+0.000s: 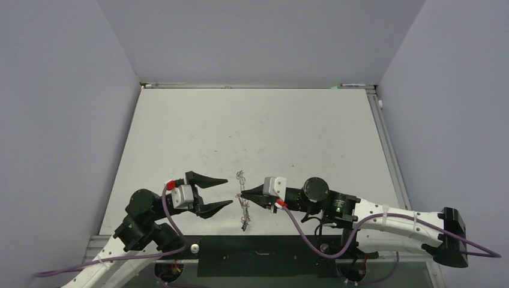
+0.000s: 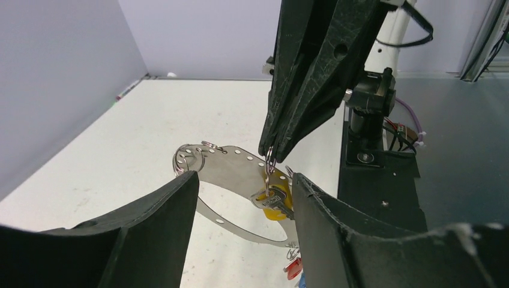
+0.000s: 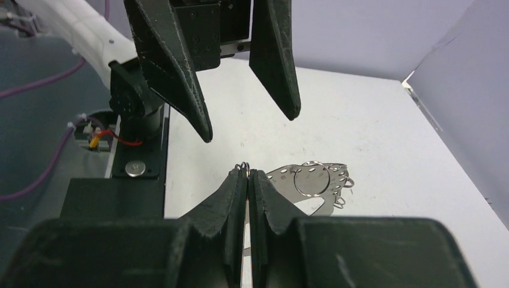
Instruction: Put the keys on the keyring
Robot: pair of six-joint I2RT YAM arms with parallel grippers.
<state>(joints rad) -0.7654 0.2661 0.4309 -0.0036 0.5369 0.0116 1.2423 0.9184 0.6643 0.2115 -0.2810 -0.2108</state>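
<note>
One white tabletop lies below everything. Two grippers meet near its front edge: the left gripper has its fingers spread apart and holds nothing, while the right gripper has its fingers pressed together on the little wire ring of one yellow-tagged key, which hangs below them. One keyring hangs from the right gripper just beside that key. Two more tags, one red tag and one blue tag, hang nearby.

1 keyring; 1 yellow-tagged key; perhaps 2 more keys.
</note>
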